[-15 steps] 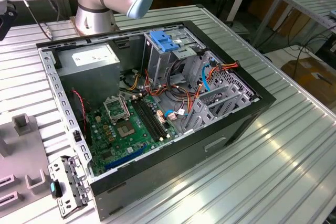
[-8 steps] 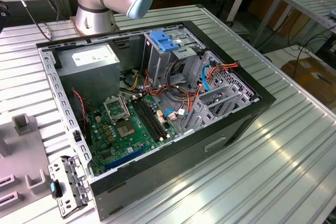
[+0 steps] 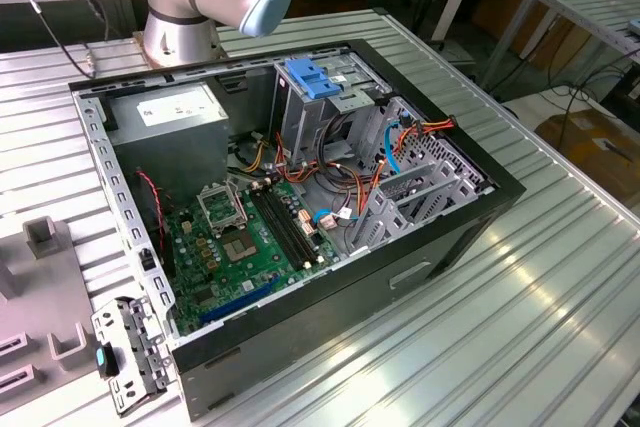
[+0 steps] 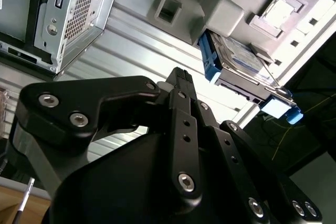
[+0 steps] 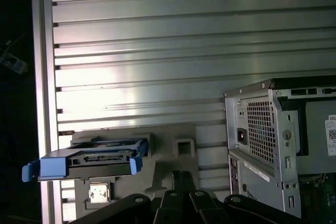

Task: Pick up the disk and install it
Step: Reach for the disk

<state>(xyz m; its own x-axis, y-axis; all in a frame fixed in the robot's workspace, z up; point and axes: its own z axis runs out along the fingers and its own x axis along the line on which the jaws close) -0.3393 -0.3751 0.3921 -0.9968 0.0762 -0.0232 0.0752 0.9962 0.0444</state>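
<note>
The disk (image 4: 239,59) is a flat silver-grey drive with blue plastic side rails. It rests on a grey moulded fixture (image 4: 220,9) on the ribbed metal table. In the first wrist view the disk (image 5: 92,158) shows its connector edge, close to the table's edge. My gripper (image 4: 178,74) is black and hangs above the table, apart from the disk and to one side of it. Its fingertips (image 5: 176,174) stand together with nothing between them. The open computer case (image 3: 300,197) lies on its side in the exterior view, with a light-blue bracket (image 3: 313,79) at its drive bay.
The case's rear panel with the power supply grille (image 5: 262,129) stands near the gripper. A grey power supply box (image 3: 170,112) and loose cables fill the case. Grey fixture blocks (image 3: 45,237) and a metal bracket (image 3: 125,352) lie at the exterior view's left.
</note>
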